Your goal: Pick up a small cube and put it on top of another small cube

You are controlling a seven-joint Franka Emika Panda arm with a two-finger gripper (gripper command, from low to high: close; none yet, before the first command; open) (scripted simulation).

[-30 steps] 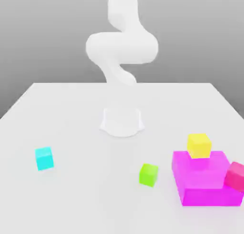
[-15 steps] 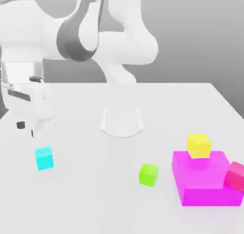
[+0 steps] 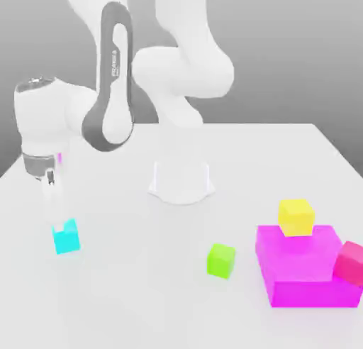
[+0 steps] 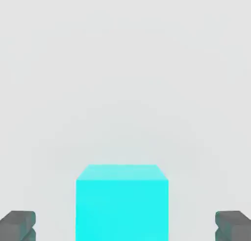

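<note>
Grey-tipped, the gripper (image 4: 125, 228) is held spread wide around the cyan cube (image 3: 66, 236) on the white counter (image 3: 127, 298), empty. The pick-up approach is in hand; closing comes next, then carriage to the lime-green cube (image 3: 221, 260), well apart.

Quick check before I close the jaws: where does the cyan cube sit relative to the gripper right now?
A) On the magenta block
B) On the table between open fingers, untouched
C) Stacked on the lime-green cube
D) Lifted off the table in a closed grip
B: in the hand view the cyan cube sits on the white table with a gap to each of the gripper's fingers.
</note>
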